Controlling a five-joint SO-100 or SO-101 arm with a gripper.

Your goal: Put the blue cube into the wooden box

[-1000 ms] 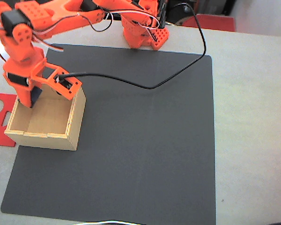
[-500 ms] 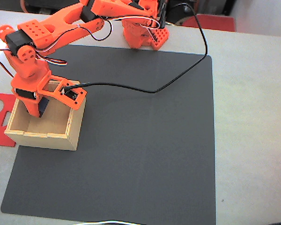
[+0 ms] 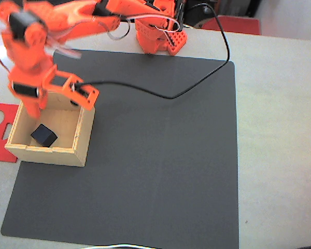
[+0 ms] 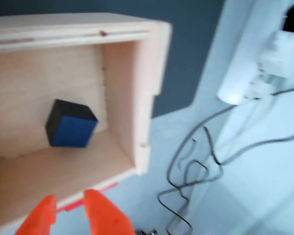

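The blue cube (image 3: 44, 136) lies on the floor of the wooden box (image 3: 46, 154), near its front wall in the fixed view. In the wrist view the cube (image 4: 71, 124) rests tilted against the box floor, inside the pale plywood walls (image 4: 132, 88). My orange gripper (image 3: 33, 110) hangs over the box's back left corner, above the cube and apart from it. Its two fingertips show at the bottom of the wrist view, where the gripper (image 4: 69, 196) is nearly shut with nothing between them.
The box stands on the left edge of a black mat (image 3: 160, 155). A flat red cut-out sheet (image 3: 0, 129) lies left of it. A black cable (image 3: 197, 78) loops across the mat's back from the arm's base (image 3: 158, 33). Loose wires (image 4: 196, 161) lie beside the box.
The cube has left the gripper and dropped onto the box floor. The gripper has nearly closed and risen, moving toward the box's back left.
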